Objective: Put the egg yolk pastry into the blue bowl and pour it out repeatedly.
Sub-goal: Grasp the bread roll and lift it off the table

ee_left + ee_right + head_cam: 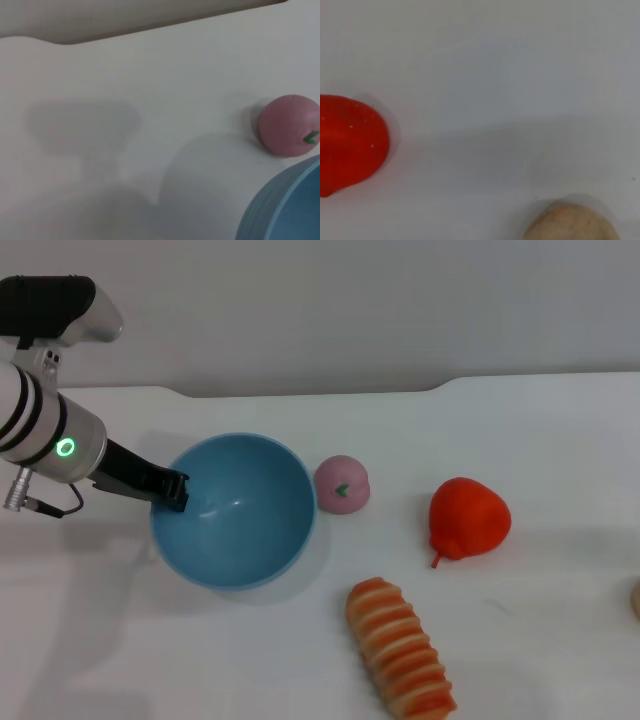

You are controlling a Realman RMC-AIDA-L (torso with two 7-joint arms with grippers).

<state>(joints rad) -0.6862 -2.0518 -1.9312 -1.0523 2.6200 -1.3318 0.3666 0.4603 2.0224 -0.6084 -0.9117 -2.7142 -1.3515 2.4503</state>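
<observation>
The blue bowl (pixel 235 510) stands left of centre on the white table and looks empty; its rim also shows in the left wrist view (pixel 282 207). My left gripper (pixel 177 492) reaches in from the left and is shut on the bowl's left rim, one dark finger inside the wall. The egg yolk pastry (pixel 636 600) barely shows at the far right edge of the head view. In the right wrist view the pastry (pixel 570 224) is a beige lump lying on the table. The right gripper does not show in any view.
A pink ball with a green mark (pixel 342 484) lies just right of the bowl. A red pear (pixel 468 518) lies further right. An orange-and-cream striped roll (pixel 400 650) lies at the front. The table's far edge meets a grey wall.
</observation>
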